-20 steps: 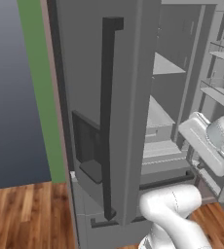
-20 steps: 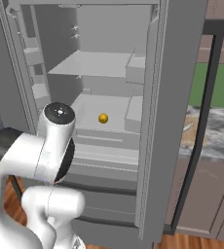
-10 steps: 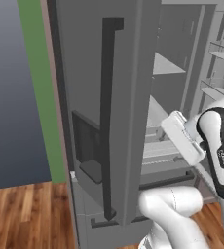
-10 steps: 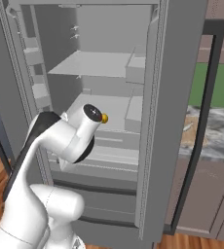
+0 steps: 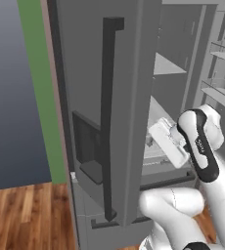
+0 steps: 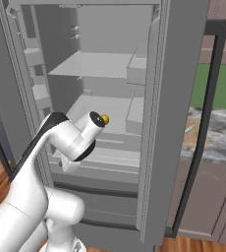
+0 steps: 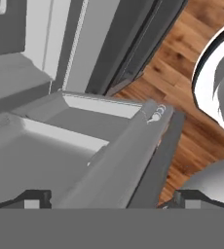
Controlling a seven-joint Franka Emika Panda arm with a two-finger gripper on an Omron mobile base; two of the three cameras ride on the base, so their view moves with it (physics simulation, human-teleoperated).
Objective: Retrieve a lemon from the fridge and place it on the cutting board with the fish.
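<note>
The fridge [image 6: 174,98] stands open, and the lemon [image 6: 105,119] sits on a middle shelf inside, just past the arm's wrist in the right base view. The gripper [image 7: 109,202] is in front of the compartment, its fingers [image 7: 36,198] wide apart and holding nothing. The lemon looks light, firm and round, likely to roll, so pinching it across its widest part seems safest

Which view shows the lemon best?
Right base view: the lemon sits on a shelf inside the open fridge, partly behind the arm's wrist. Left base view shows the fridge door and arm; hand view shows lower shelf edges and floor.
</note>
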